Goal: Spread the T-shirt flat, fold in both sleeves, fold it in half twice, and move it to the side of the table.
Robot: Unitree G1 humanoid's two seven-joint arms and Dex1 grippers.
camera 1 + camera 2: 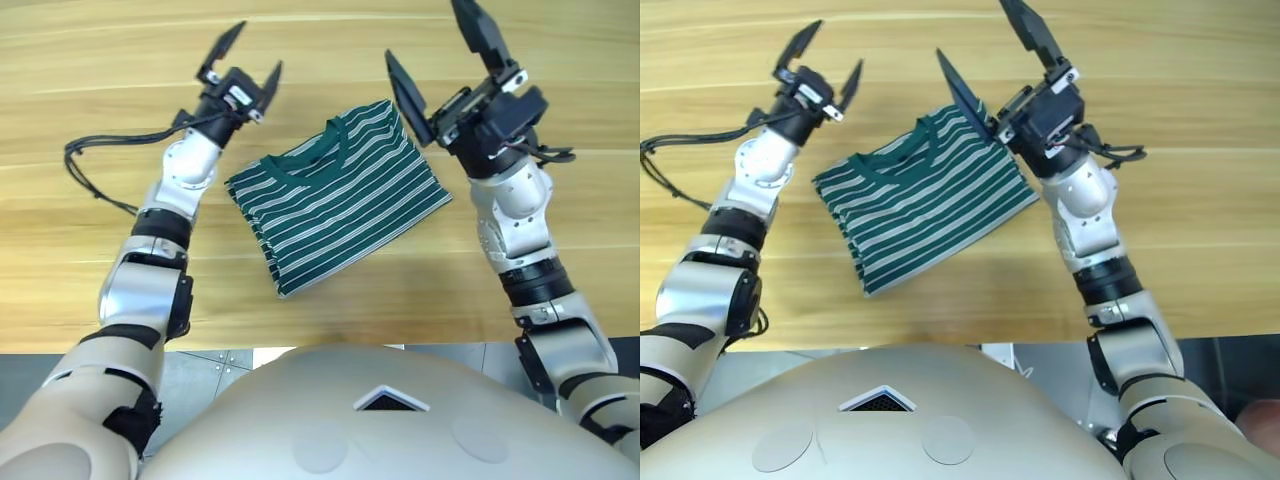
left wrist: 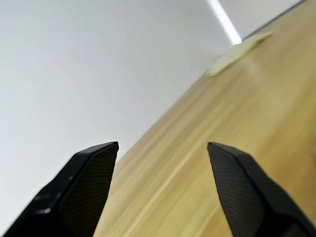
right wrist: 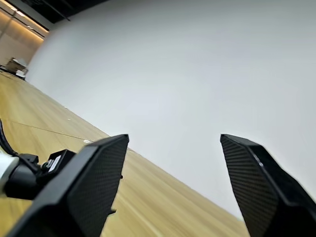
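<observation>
The folded T-shirt [image 1: 335, 205] (green, white-striped) lies mid-frame on the worktop [image 1: 100, 60]. Left jaws upper left, right jaws upper right, both spread apart

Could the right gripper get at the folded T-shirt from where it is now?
Probably yes: the right gripper is open, though raised well above the table and pointing away from the T-shirt, and nothing lies between them on the table.

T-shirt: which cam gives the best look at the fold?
Left eye view: the folded T-shirt lies near centre on the table, almost fully unobstructed. Right eye view has it too, but the right gripper covers its far corner with one finger. Both wrist views look along the table toward the wall.
</observation>
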